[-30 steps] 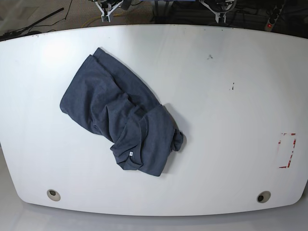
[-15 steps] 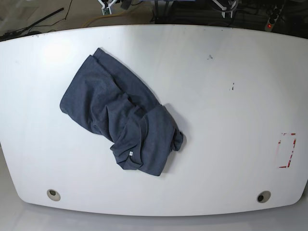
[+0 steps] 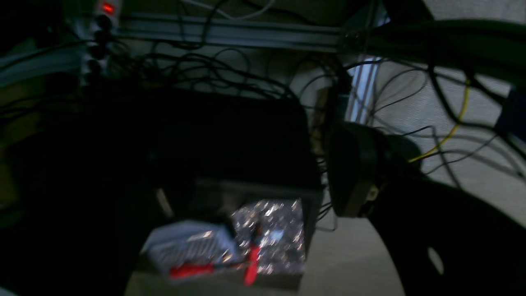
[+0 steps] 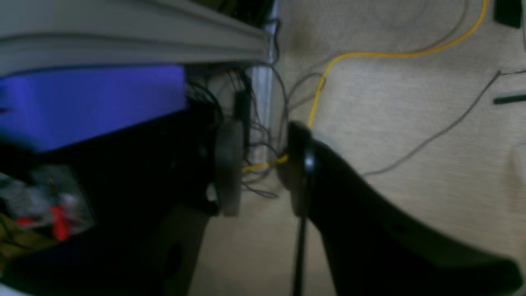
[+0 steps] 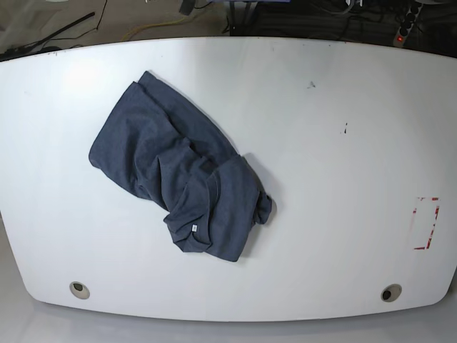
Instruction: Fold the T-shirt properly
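The T-shirt (image 5: 178, 179) lies crumpled in a dark slate-blue heap on the left half of the white table (image 5: 343, 200). A small white tag (image 5: 193, 228) shows near its front end. No gripper appears in the base view. In the left wrist view my left gripper (image 3: 254, 176) is open wide over dark equipment and cables, with nothing between its fingers. In the right wrist view my right gripper (image 4: 263, 168) points at the carpeted floor, its jaws a narrow gap apart and empty. Both are away from the shirt.
Two round grommet holes (image 5: 79, 289) (image 5: 390, 293) sit near the table's front edge. A red tape outline (image 5: 427, 223) marks the right side. Small dark specks (image 5: 345, 128) dot the far right. Cables and a power strip (image 5: 405, 25) lie behind the table.
The two grippers seen at the table's far edge have drawn back out of the base view. The T-shirt has not moved.
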{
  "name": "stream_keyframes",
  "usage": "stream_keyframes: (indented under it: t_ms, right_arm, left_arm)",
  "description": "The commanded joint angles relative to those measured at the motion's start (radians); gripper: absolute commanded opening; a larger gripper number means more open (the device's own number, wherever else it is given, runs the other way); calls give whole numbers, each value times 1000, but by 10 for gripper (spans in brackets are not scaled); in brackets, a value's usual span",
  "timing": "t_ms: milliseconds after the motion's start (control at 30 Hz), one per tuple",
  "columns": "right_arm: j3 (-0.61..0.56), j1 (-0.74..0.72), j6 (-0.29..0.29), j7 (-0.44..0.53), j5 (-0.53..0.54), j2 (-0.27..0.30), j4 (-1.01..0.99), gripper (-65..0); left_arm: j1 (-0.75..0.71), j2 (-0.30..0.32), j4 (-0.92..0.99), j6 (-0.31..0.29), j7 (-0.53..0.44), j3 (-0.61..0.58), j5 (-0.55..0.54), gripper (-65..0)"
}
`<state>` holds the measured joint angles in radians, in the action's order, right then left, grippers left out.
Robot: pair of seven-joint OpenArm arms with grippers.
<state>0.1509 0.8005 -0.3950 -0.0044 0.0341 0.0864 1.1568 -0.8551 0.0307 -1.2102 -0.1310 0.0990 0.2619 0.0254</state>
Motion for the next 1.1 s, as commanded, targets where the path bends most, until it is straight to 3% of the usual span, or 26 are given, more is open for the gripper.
stream_keyframes:
  t_ms: [0, 133, 333, 633, 867, 1067]
  right_arm:
    - [40, 67, -3, 16, 43, 6, 87, -476]
    - [65, 161, -12, 16, 92, 9, 210, -476]
    - [112, 307, -12, 16, 165, 6, 421, -476]
    - [141, 454, -12, 16, 240, 6, 690, -476]
    - [155, 449, -12, 16, 247, 11, 816, -476]
    - [171, 328, -12, 16, 240, 23, 846, -474]
  left_arm:
    - [-59, -13, -76, 0, -12, 3, -2, -204]
    - [-135, -15, -198, -2, -12, 3, -3, -204]
    - [-249, -8, -418, -117, -9, 10, -97, -204]
    - [-361, -15, -716, -123, -8, 75, -140, -203]
    - [-341, -16, -771, -123, -8, 121, -143, -200]
    - [-249, -15, -774, -124, -8, 122, -143, -197]
